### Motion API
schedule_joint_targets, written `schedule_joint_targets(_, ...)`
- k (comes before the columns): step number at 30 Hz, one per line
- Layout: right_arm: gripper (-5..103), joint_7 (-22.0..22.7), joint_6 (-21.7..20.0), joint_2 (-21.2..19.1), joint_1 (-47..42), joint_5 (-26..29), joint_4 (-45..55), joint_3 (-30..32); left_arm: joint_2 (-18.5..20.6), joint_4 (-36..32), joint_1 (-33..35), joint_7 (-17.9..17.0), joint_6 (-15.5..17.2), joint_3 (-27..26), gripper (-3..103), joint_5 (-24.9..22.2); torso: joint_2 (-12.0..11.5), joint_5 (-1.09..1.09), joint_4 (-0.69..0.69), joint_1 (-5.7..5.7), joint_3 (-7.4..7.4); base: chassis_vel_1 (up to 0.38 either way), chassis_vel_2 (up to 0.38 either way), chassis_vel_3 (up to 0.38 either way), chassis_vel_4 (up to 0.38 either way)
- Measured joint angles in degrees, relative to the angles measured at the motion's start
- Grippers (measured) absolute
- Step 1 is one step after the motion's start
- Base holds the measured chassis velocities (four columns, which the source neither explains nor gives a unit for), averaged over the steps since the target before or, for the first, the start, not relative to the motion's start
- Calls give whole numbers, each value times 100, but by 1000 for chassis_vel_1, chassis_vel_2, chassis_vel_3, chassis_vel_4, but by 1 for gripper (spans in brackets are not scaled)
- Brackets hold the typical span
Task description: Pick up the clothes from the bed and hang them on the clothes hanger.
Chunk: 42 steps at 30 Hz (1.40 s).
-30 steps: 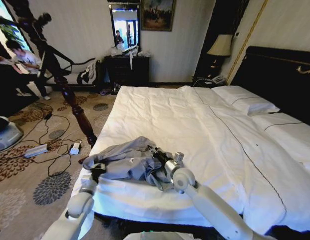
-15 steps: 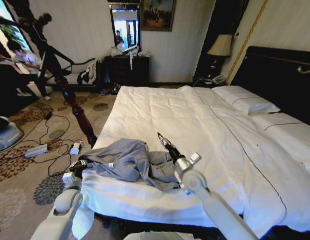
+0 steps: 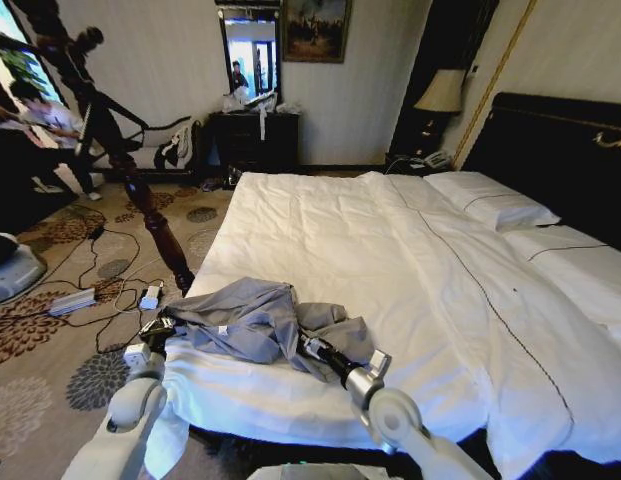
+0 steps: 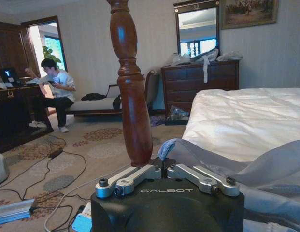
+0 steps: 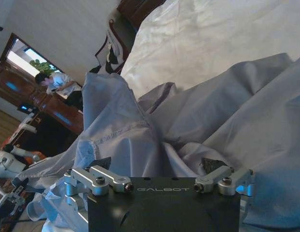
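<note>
While the bed (image 3: 410, 270) takes up most of the head view, a wide white duvet crossed by thin dark seam lines with white pillows against a black headboard, the clothes (image 3: 255, 325) lie in a crumpled heap on its near left corner. They are thin, light-grey, wrinkled fabric, bunched into folds with a stitched hem showing in the right wrist view (image 5: 154, 130), and one edge trails toward the duvet's left side.

The right hand (image 3: 312, 347) lies low over the duvet at the garment's near right edge, its dark fingers pushed into the grey folds. In its wrist view the silver linkage bars are spread wide and the fingertips (image 5: 102, 163) are partly buried in cloth, so the hand is wide open, touching the fabric without having closed on it.

The left hand (image 3: 158, 328) sits at the bed's left edge, just against the far-left end of the garment. Its wrist view shows the silver links drawn in toward the centre and grey cloth (image 4: 227, 164) starting right in front of the hand (image 4: 163, 161), but the fingertips are hidden, so whether it has hold of the cloth cannot be told.

A turned, glossy dark-wood bedpost (image 3: 150, 215) rises from the patterned carpet (image 3: 50, 330) just beyond the left hand.
</note>
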Motion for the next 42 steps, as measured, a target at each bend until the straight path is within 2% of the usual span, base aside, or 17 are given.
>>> schedule_joint_targets(11,100,-326,193,402,694,203,-346,-403,-93,-63,77,-14,-16,-33,0,138,0,0,0,1,0,0,0,0,0)
schedule_joint_targets(18,100,-262,182,457,913,206,-495,-493,-126,-16,37,-24,-16,-21,0,154,0,-1,-1,1,0,0,0,0,0)
schedule_joint_targets(22,100,-63,86,527,1160,201,-769,-587,-144,-1,14,-30,-16,23,0,171,-1,0,-1,1,0,0,0,0,0)
schedule_joint_targets(31,101,-121,100,652,1303,259,-904,-707,-123,79,-51,-45,-13,46,0,168,-1,-1,-1,1,1,0,0,0,0)
schedule_joint_targets(34,86,-340,224,732,1300,266,-900,-819,-107,116,-84,-59,-10,46,0,156,-2,-1,-1,1,0,0,0,0,0)
schedule_joint_targets(36,86,-367,241,737,1300,262,-894,-839,-103,123,-89,-62,-10,42,0,154,-1,0,-1,1,0,0,0,0,0)
schedule_joint_targets(37,80,-403,264,739,1298,247,-884,-862,-100,128,-91,-64,-10,37,0,151,-1,0,-1,1,0,0,0,0,0)
schedule_joint_targets(38,80,-422,278,739,1295,233,-878,-873,-96,132,-92,-67,-10,31,0,147,-1,-1,-1,1,0,0,0,0,0)
schedule_joint_targets(39,70,-545,371,721,1253,152,-811,-916,-89,140,-93,-72,-10,16,0,140,-2,0,0,1,0,0,0,0,0)
schedule_joint_targets(41,70,-592,412,710,1229,114,-779,-928,-88,143,-93,-73,-10,14,0,139,-1,-1,-1,1,0,0,0,0,0)
schedule_joint_targets(42,64,-657,464,689,1191,53,-733,-950,-88,147,-92,-73,-10,13,0,139,-1,-1,-1,1,0,0,0,0,0)
